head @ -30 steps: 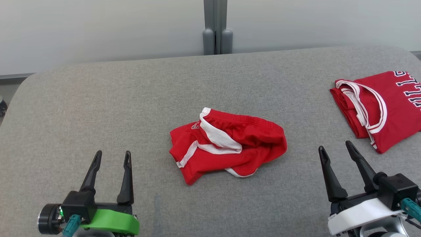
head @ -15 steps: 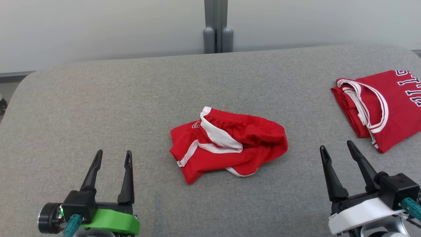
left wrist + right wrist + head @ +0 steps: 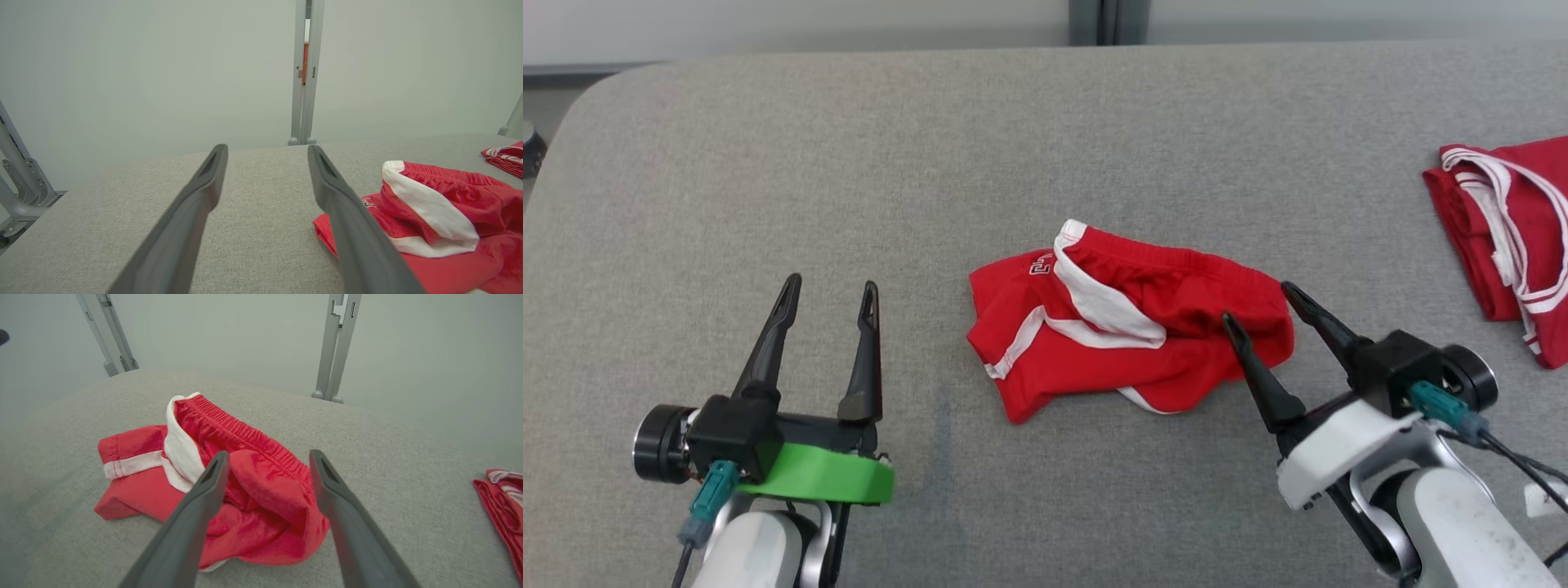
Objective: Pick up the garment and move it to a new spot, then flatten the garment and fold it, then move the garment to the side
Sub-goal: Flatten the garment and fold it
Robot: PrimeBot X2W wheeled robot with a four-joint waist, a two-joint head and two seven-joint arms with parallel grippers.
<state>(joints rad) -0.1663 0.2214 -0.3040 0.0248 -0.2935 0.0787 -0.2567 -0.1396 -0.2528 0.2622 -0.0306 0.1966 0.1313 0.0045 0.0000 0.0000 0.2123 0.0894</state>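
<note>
Red shorts (image 3: 1111,359), crumpled, at the middle of the grey table (image 3: 931,163).
White trim and an elastic waistband are seen; the cloth is bunched and folded over itself, waistband toward the far edge.

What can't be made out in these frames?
- Folded red jersey: head view, cut off by the right edge.
- Print on the red shorts: head view, too small, partly folded under.
- Right gripper, open: head view, whether its fingers touch the shorts; overlap hides it.
- Shorts' layout: all views, buried in their own folds.
</note>
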